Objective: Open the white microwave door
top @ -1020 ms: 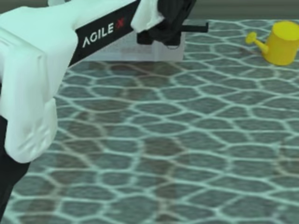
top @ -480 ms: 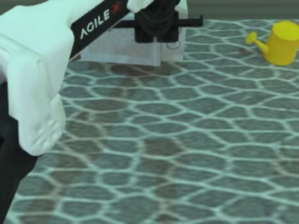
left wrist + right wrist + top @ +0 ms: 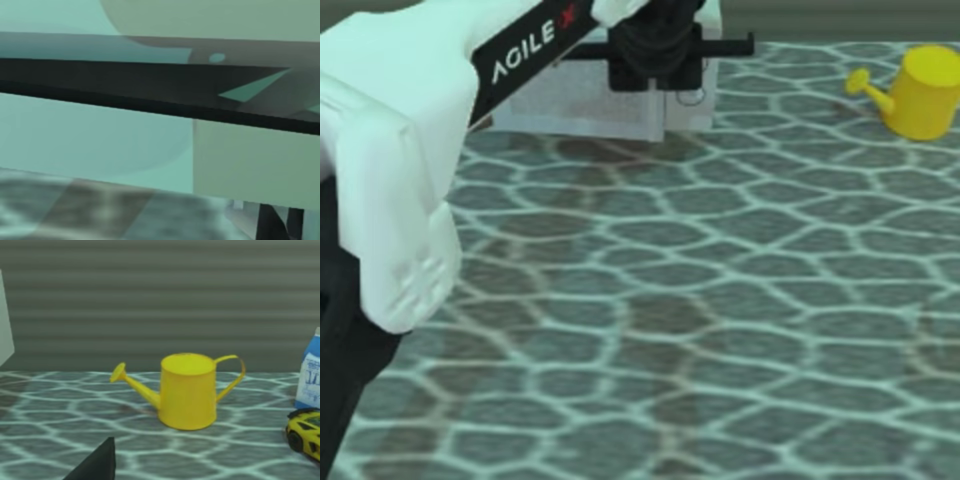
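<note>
Left arm: the white AgileX arm reaches from the near left of the top view up to the far edge, where its dark wrist sits over the front of the white microwave (image 3: 610, 105).
Left end effector (image 3: 655, 60): at the microwave's front, over the right end of the door (image 3: 575, 108); a thin dark bar runs across on both sides of it. Whether the fingers are released or clenched on anything cannot be told, since the wrist covers them from above and the left wrist view is too close to sort out.
White microwave: at the far edge of the tabletop (image 3: 720, 300), left of centre, its upper part hidden under the arm.
Door: the grey speckled window faces the near side; whether it lies flush or slightly ajar cannot be told.
Left wrist view: pale flat surfaces crossed by a dark band, with a strip of patterned tabletop in one corner.
Right arm: not in the top view; only a dark corner shows in its own wrist view, and the state of its end effector cannot be told.
Yellow watering can (image 3: 918, 92): upright at the far right of the tabletop, well apart from the microwave, spout pointing left.
Blue and white carton (image 3: 308, 371): at one edge of the right wrist view, beyond the can.
Yellow toy car (image 3: 304, 432): just in front of the carton, partly cut off.
Tabletop: grey-green with a pale net pattern.
</note>
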